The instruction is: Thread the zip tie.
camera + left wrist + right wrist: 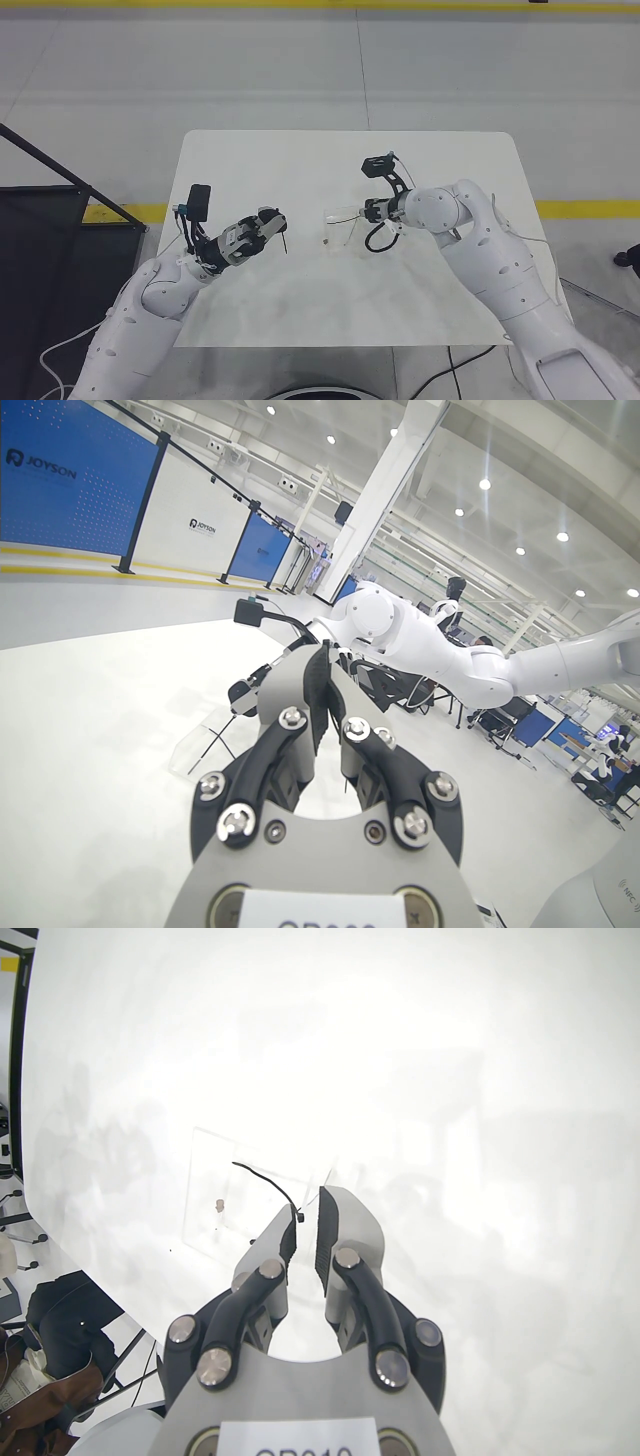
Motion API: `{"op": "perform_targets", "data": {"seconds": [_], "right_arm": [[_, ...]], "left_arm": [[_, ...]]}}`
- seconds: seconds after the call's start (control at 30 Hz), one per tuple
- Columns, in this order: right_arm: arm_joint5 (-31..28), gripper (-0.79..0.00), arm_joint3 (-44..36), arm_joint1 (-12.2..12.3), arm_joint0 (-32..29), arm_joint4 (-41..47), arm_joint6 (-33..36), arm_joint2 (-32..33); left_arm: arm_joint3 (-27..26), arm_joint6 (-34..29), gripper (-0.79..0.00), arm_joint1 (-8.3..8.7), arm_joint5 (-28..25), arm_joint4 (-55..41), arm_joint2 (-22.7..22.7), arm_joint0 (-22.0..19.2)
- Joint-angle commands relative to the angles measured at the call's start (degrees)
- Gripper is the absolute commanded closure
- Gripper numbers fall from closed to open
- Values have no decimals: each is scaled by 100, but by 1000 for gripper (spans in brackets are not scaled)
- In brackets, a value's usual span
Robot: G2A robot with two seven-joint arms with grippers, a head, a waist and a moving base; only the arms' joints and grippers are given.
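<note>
black zip tie [265, 1179], white table [250, 170], clear stand [210, 1178]

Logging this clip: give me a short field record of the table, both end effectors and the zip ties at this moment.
surface: white table
left arm: left end effector shut on a black zip tie, held above the table
right arm: right end effector at the edge of a clear plate
second zip tie: curved across the clear plate, its head next to the right end effector
spacing: the two end effectors are apart
threading: not yet done
</note>
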Motion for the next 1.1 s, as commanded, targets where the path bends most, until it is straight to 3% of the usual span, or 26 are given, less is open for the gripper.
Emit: {"op": "perform_targets", "data": {"seconds": [0.0, 0.9, 1.07], "right_arm": [[-2, -151, 3, -4, -2, -1, 8, 7], [172, -129, 318, -199, 275, -54, 251, -247], [175, -34, 366, -227, 297, -79, 260, -271]], "left_arm": [[0, 0, 0, 0, 0, 0, 0, 0], [0, 0, 0, 0, 0, 0, 0, 0], [0, 0, 0, 0, 0, 0, 0, 0]]}}
